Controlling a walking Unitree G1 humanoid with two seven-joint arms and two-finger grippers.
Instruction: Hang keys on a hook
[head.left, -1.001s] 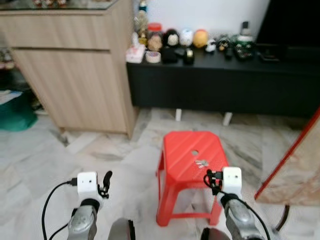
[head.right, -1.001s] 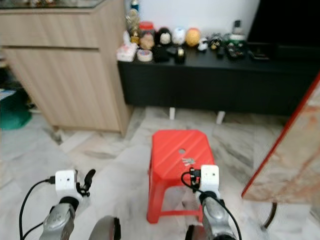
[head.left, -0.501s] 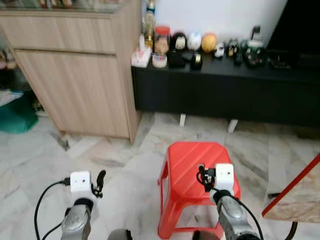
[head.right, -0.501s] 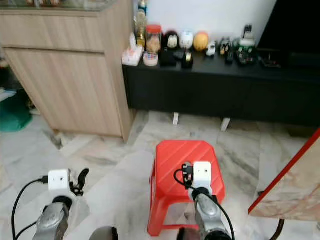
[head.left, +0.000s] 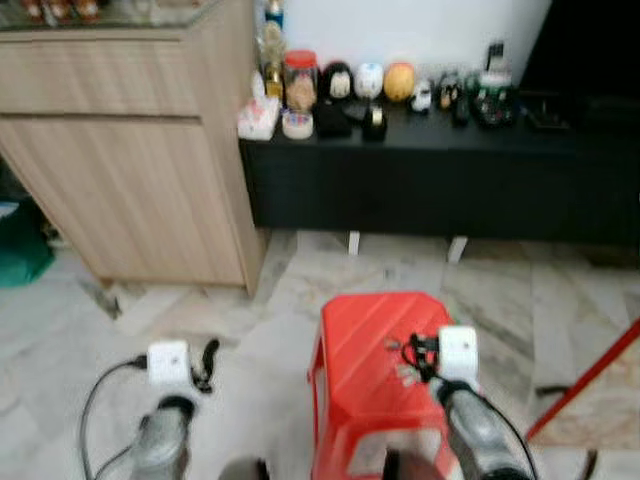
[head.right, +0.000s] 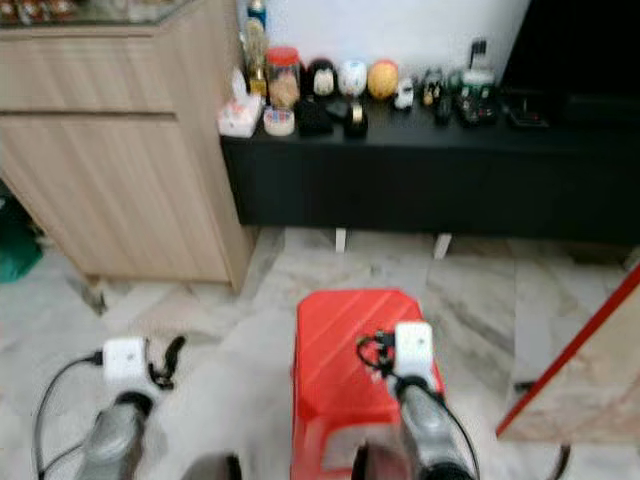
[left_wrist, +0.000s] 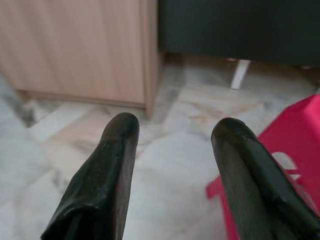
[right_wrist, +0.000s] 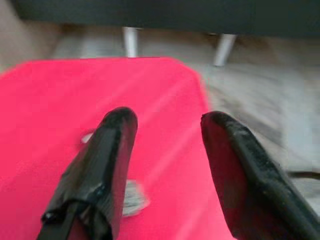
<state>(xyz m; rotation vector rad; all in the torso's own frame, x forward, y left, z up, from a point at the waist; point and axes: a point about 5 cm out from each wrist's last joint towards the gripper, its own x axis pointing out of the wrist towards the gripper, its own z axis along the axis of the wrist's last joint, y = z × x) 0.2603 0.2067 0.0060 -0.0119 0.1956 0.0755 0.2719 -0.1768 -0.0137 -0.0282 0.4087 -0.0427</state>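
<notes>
A small bunch of silver keys (head.left: 405, 372) lies on top of a red plastic stool (head.left: 365, 345) on the marble floor in front of me. My right gripper (head.left: 413, 347) hovers just above the stool top, open and empty. In the right wrist view the keys (right_wrist: 134, 196) peek out beside one black finger (right_wrist: 102, 170), near the stool's round hole (right_wrist: 88, 136). My left gripper (head.left: 207, 361) is held over bare floor to the left of the stool; in the left wrist view its fingers (left_wrist: 107, 170) stand open with nothing between them.
A wooden cabinet (head.left: 130, 170) stands at the back left. A low black sideboard (head.left: 450, 175) along the wall carries jars and figurines (head.left: 340, 85). A red-edged board (head.left: 592, 385) leans at the right. A green object (head.left: 18, 252) lies far left.
The whole picture has shifted and blurred, so the camera moved; the stool now sits lower in view. The keys show beside my right gripper. Both grippers stay open.
</notes>
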